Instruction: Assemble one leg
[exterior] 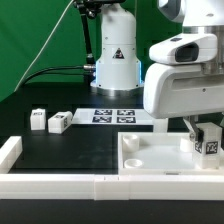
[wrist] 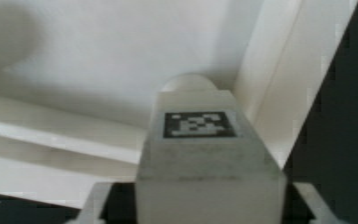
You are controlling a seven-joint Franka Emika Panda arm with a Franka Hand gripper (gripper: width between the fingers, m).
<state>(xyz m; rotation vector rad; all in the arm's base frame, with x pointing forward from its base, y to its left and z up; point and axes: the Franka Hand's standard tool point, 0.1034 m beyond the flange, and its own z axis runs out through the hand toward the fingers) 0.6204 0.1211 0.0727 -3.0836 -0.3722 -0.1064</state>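
Note:
My gripper is shut on a leg, a chunky white block with a black-and-white tag, and holds it over the right end of the large white tray-like part. In the wrist view the leg stands between my gripper's fingers, its tag facing the camera, with its far tip close to a corner wall of the tray-like part. I cannot tell whether the tip touches it. Two more legs lie on the black table at the exterior view's left.
The marker board lies in front of the robot base. A low white wall runs along the table's near edge, with a short piece at the exterior view's left.

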